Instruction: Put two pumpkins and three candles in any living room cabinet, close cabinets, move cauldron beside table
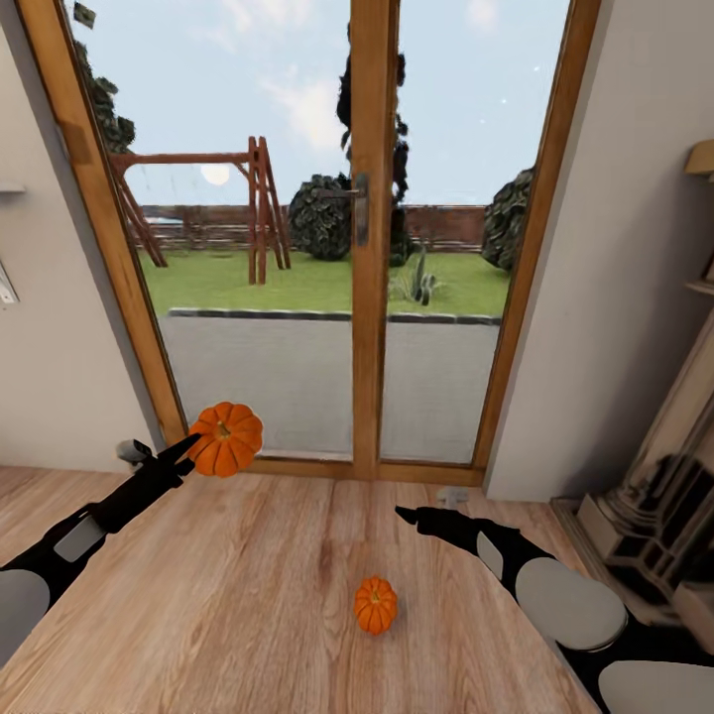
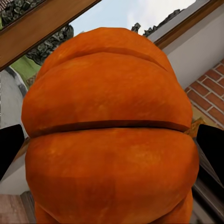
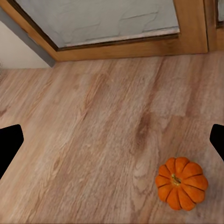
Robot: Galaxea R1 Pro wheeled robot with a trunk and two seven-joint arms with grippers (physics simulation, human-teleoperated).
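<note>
The left gripper [image 1: 198, 448] is closed around one pumpkin [image 1: 226, 438], held clear of the wood floor [image 1: 248, 595] before the glass doors [image 1: 297, 297]. The right gripper [image 1: 405, 514] holds nothing, its fingers spread apart. The second pumpkin [image 1: 376, 605] sits upright on the floor, near and below the right fingertips, not touching. Judged progress: early; nothing is stowed, and both pumpkins await a cabinet.

Left wrist view: held pumpkin [image 2: 109, 130] overflows the lower frame edge, stem partly hidden; left gripper [image 2: 112, 140] fingers reduced to black slivers at both side edges, pad contact hidden; right gripper [image 3: 112, 142] same in right wrist view, tips cropped; fireplace [image 1: 654, 496] cut by right edge of head view.
</note>
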